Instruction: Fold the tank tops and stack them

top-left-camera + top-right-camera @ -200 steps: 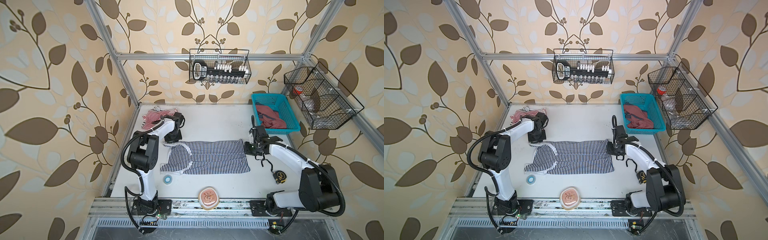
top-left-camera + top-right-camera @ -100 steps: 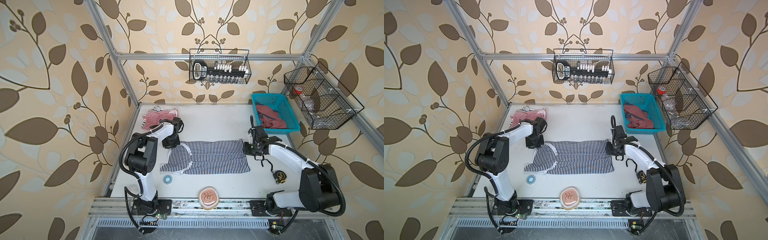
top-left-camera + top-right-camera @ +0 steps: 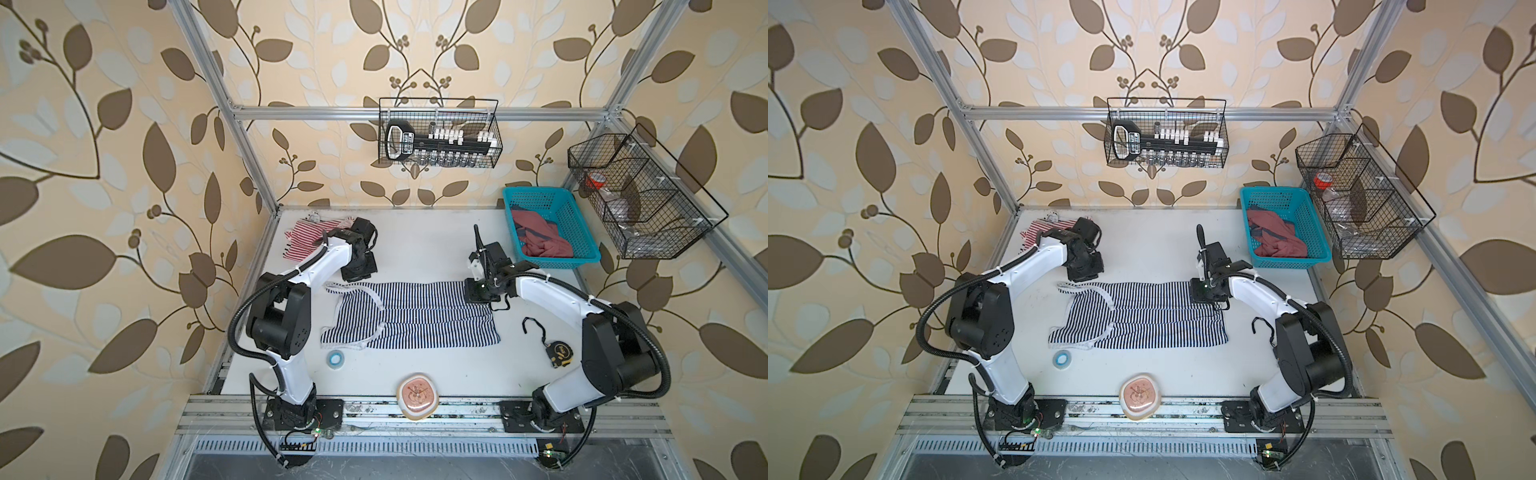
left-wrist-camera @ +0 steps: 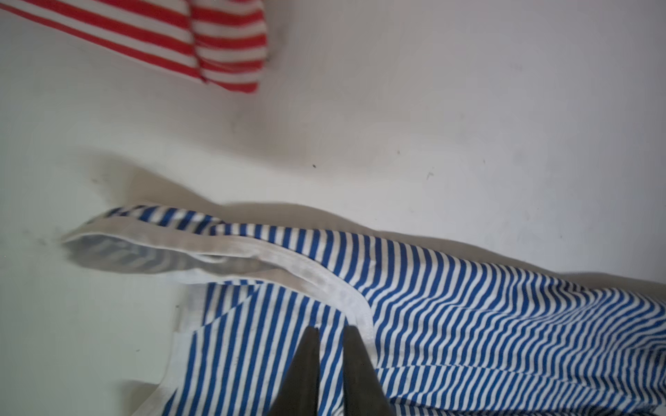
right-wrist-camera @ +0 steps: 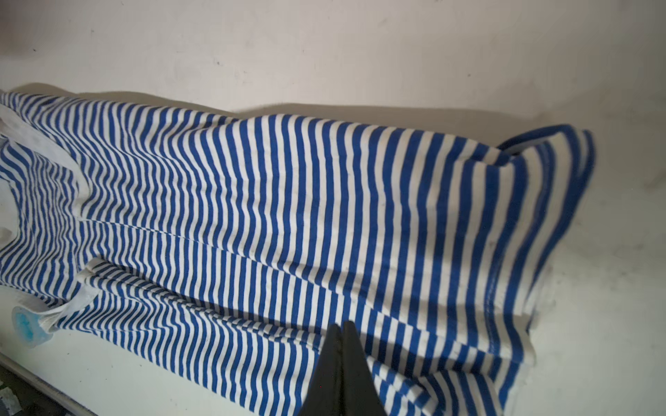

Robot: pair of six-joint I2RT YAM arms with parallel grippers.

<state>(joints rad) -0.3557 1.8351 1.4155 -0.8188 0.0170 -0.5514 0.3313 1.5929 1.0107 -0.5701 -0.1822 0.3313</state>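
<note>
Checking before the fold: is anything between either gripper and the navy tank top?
Nothing visible: the left gripper hovers over the navy tank top near a strap, the right gripper nearer its hem.

Around me stand beige walls (image 3: 124,124) papered with big brown leaves, braced by an aluminium frame (image 3: 316,111). My white table (image 3: 419,232) lies in soft, even light; a black wire basket (image 3: 457,120) hangs behind.
</note>
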